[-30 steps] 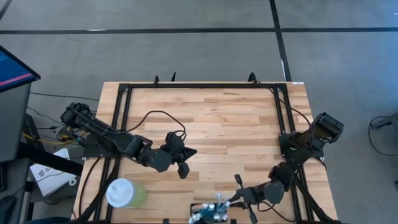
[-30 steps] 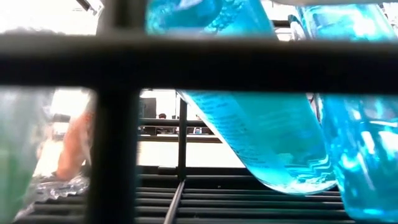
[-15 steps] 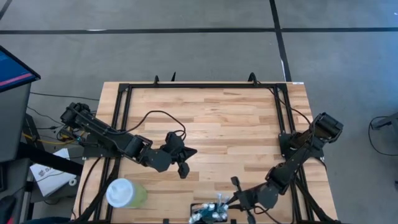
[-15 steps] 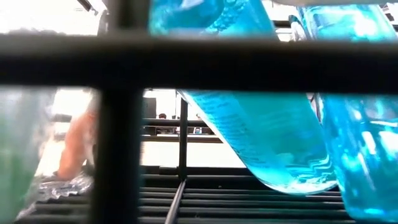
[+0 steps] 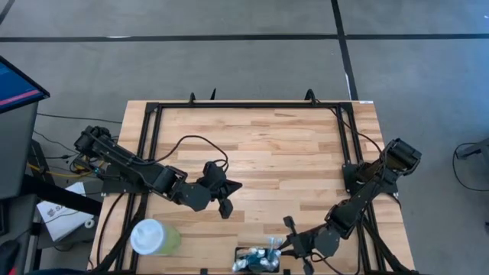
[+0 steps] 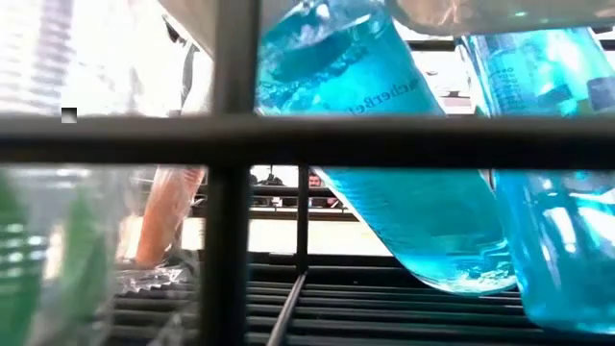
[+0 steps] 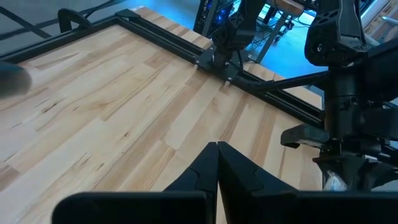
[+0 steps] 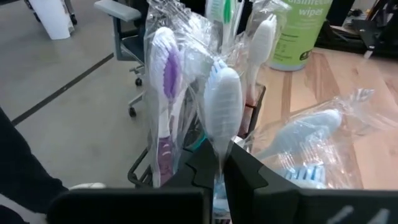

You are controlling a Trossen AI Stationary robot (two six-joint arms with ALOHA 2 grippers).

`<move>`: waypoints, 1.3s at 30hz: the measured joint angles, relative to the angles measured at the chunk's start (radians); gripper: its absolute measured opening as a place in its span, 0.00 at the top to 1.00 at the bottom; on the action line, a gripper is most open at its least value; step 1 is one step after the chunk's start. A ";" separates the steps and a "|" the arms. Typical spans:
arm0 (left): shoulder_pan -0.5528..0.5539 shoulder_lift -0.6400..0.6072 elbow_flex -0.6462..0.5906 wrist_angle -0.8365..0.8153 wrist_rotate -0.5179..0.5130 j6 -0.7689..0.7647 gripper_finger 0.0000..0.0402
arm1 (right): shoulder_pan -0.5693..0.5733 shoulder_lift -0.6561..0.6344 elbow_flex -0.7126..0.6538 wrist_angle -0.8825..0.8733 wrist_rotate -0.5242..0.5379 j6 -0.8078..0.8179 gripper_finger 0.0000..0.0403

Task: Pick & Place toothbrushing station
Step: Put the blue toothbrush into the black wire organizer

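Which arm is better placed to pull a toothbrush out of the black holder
The right. Its hand is at the black holder, shut on a white-headed wrapped toothbrush. The left hand sits shut mid-table, away from it.

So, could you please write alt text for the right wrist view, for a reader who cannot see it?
The right tool is closed on a plastic-wrapped white toothbrush standing in the black holder. A wrapped purple toothbrush stands beside it, a pale blue one leans over the wooden table, and a green wipes container stands behind.
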 joint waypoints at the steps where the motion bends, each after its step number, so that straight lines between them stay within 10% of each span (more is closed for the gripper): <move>1: 0.000 0.000 0.000 0.000 -0.001 0.000 1.00 | 0.000 0.000 0.000 -0.001 -0.008 0.001 0.97; 18: 0.000 0.000 0.000 0.000 -0.002 0.000 1.00 | 0.000 0.000 0.039 -0.040 -0.049 0.187 0.78; 39: 0.000 0.000 0.000 0.005 -0.002 0.003 1.00 | -0.013 -0.098 0.224 -0.516 -0.052 0.289 0.42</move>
